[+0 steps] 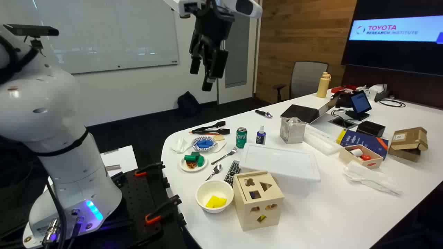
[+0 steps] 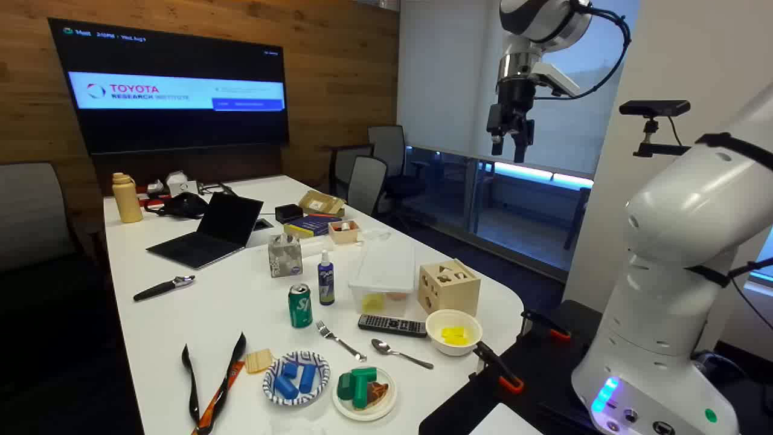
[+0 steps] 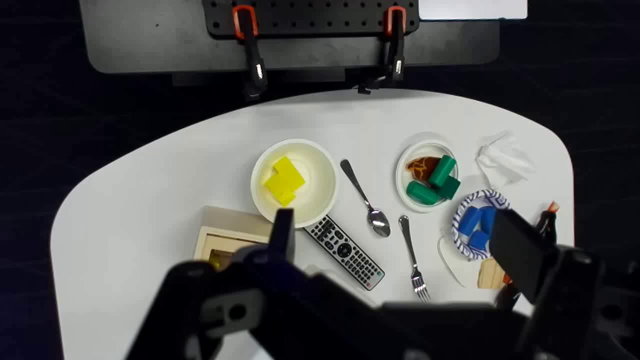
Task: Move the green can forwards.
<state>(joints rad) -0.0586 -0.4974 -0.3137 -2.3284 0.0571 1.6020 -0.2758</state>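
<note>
The green can (image 1: 241, 138) stands upright on the white table, next to the small blue spray bottle (image 1: 261, 135). The can (image 2: 299, 307) and bottle (image 2: 326, 279) show in both exterior views. The can does not show in the wrist view, where the gripper body covers the lower part. My gripper (image 1: 204, 76) is open and empty, high above the table and well apart from the can; it also shows in an exterior view (image 2: 508, 150). In the wrist view, its two fingers (image 3: 395, 225) are spread wide with nothing between them.
A lidded plastic bin (image 2: 381, 278), tissue box (image 2: 285, 256) and wooden shape-sorter box (image 1: 259, 200) stand near the can. A fork (image 2: 341, 341), remote (image 2: 392, 325), spoon (image 2: 401, 354), bowl of yellow blocks (image 2: 454, 344), plates of blocks and tongs (image 2: 214, 386) lie on the robot's side.
</note>
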